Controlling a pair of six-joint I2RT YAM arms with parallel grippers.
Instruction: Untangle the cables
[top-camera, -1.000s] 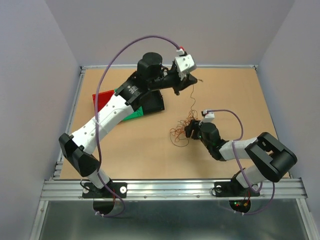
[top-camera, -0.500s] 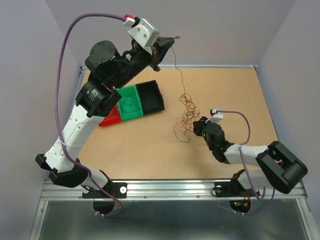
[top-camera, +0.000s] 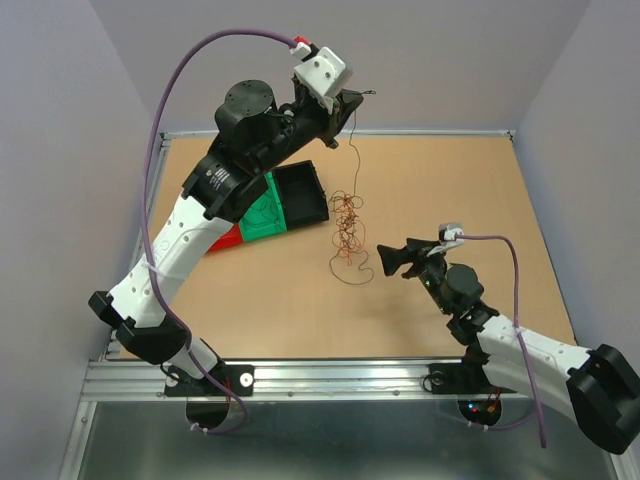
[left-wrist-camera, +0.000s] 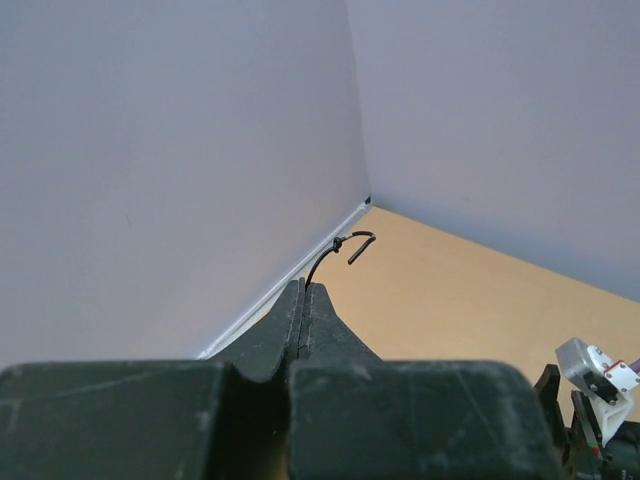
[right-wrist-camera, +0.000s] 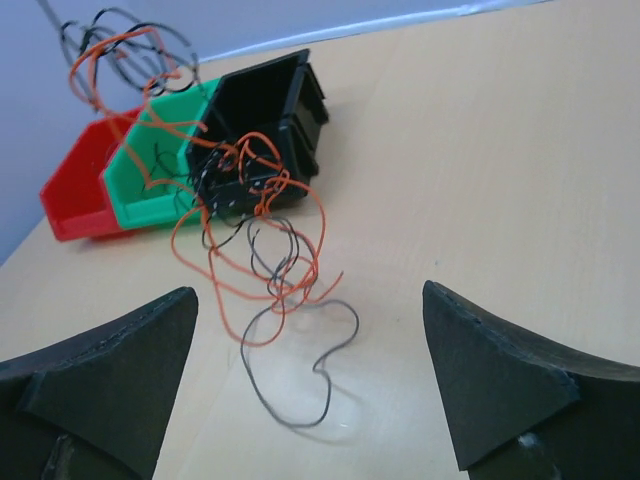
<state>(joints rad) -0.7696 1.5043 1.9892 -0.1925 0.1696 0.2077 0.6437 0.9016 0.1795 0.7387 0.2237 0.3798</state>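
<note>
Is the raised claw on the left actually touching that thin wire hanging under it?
Touching. The left wrist view shows the left gripper shut on a dark wire, whose end curls out beyond the closed tips.

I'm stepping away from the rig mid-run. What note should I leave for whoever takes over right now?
Left gripper: shut on one dark strand, raised high over the far side of the table.
Right gripper: open, empty, low beside the clump.
Cables: hanging from that strand as one tangled clump in front of the black bin; the lowest dark loop seems to rest on the table.
Done: clump lifted.
Left: nothing separated yet; pull the strands apart.
</note>
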